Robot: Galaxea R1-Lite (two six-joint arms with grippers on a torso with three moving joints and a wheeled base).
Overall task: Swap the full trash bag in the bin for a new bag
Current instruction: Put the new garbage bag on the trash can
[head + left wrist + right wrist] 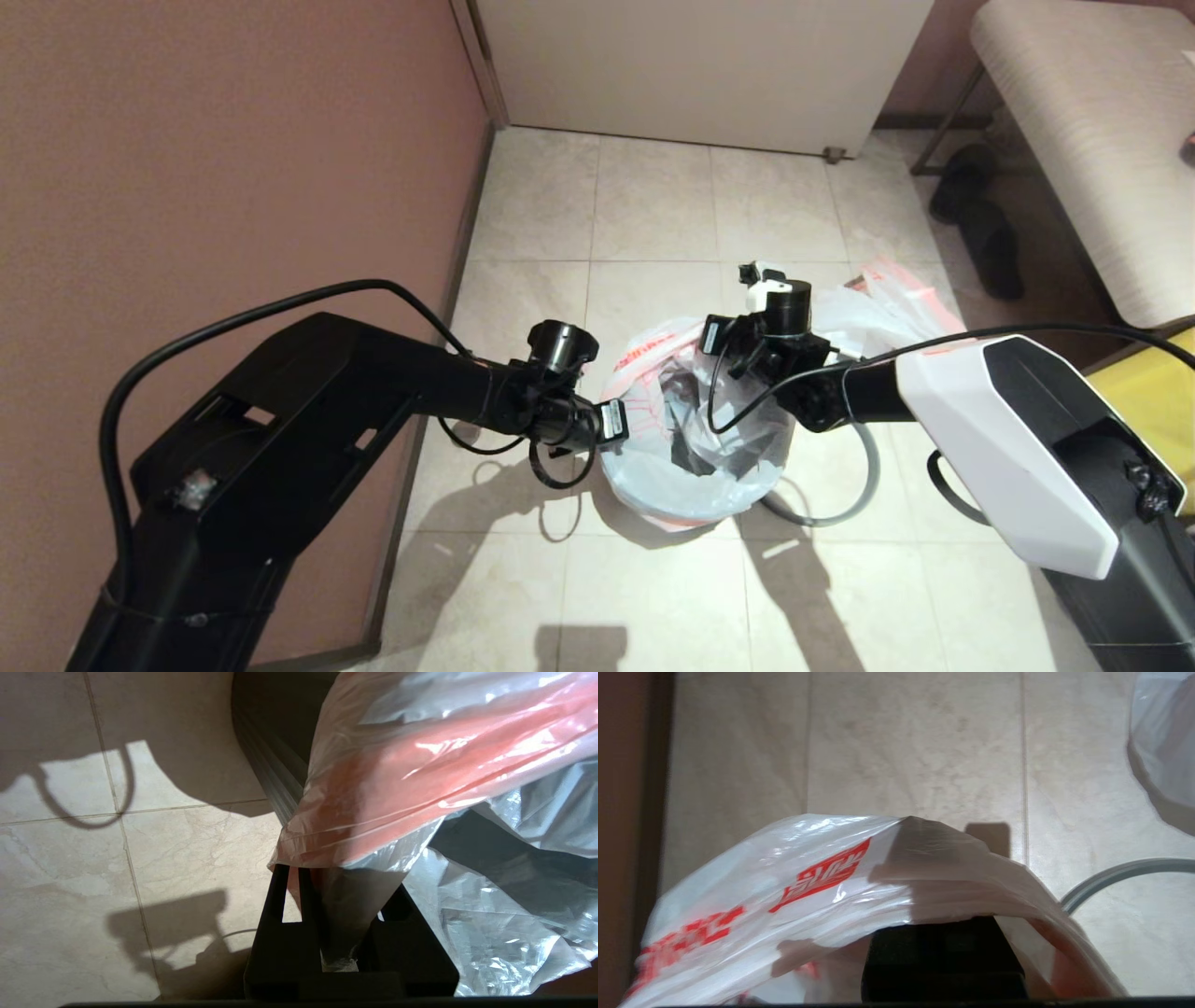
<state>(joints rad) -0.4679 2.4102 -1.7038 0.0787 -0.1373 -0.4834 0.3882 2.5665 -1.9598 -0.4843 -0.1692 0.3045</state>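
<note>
Head view: the robot is fitting the new bag [653, 457] into the bin [686, 453], which is standing mid-floor, almost wholly draped by the film. The left claw [618, 429] is holding the bag's mouth at the bin's 9 o'clock. The right claw [738, 347] is working the mouth at about 1 o'clock. The full bag [887, 299] is lying on the floor beyond the bin at 2 o'clock, already out. The grey ring [845, 499] is lying on the tiles at the bin's 4 o'clock, not yet seated. Dark shoes [980, 229] and a padded bench [1074, 140] are sitting well away from the bin at 2 o'clock. The wall [233, 187] is running close along the 9 o'clock side, leaving the left arm little room.

Left wrist view: the claw is nearly closed, pinching a gathered fold of pink-banded film just beside the bin's black wall.

Right wrist view: printed film is draping over the claw and hiding its fingers. It is fully closed, apparently on the bag's edge.

Judging from this, the hem is being stretched over the rim. The next move is calling for an even pull outward and down, gentle enough not to tear the film or tip the bin. Then the ring is needing fetching.
</note>
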